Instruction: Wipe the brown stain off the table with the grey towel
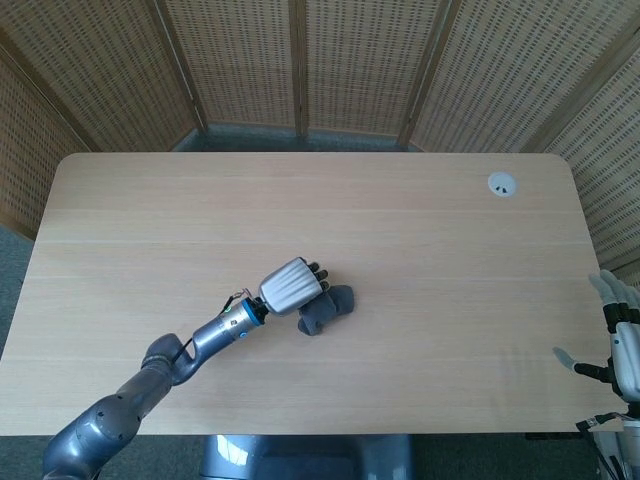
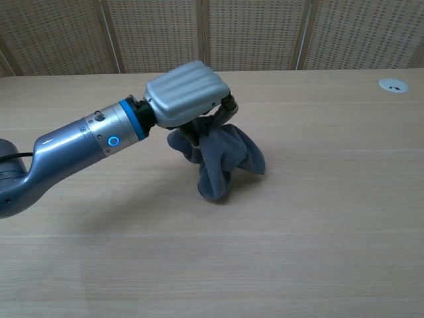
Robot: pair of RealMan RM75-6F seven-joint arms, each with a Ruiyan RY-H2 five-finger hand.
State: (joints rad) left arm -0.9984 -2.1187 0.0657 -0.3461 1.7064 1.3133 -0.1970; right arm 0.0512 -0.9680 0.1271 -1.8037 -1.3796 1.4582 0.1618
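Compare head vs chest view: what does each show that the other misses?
Head view only: the right hand idle off the table's right edge, fingers apart, holding nothing, and the whole table outline. Chest view only: the grey towel bunched and hanging from the left hand, its lower end on the wood. Both: the left hand gripping the towel mid-table, the white grommet, no brown stain visible.

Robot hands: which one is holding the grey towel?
The left hand, over the middle of the table, holds the grey towel. The right hand is at the table's right edge, fingers spread, holding nothing.
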